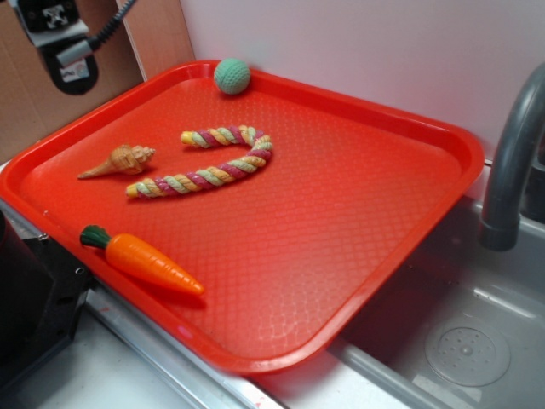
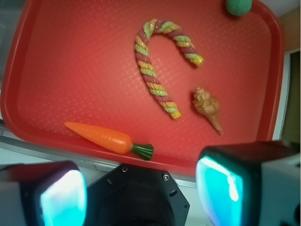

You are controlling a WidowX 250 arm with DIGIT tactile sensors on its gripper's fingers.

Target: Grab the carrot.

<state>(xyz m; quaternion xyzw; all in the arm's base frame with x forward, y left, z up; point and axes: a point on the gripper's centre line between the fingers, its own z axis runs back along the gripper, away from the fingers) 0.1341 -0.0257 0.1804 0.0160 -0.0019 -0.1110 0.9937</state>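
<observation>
A: In the exterior view, where did the carrot (image 1: 143, 260) lie?

B: It lay on the red tray (image 1: 358, 213) at about seven o'clock, close to the near-left rim, green stub toward the rim and point toward the tray's middle. It touched nothing else. The seashell (image 1: 121, 160) and the braided rope (image 1: 209, 162) sat well apart from it, toward ten and eleven o'clock, and a green ball (image 1: 232, 76) rested at the far rim near twelve.

A: And the end effector there?

B: Only a dark part of the arm showed in the upper left corner, high above the tray. Its jaws could not be made out from that view.

A: What did the wrist view add?

B: The end effector (image 2: 141, 197) hung above the tray's edge with its two pads (image 2: 63, 200) set wide apart and nothing between them. The carrot (image 2: 101, 137) lay ahead at roughly eleven o'clock from the pads, just inside the rim.

A: How would it likely handle?

B: It looked like glossy hard plastic, so probably light, stiff and slippery. The taper would tend to squeeze it out of a grip near the point. The thick part just below the green stub seemed the safest hold, taken across its width.
</observation>
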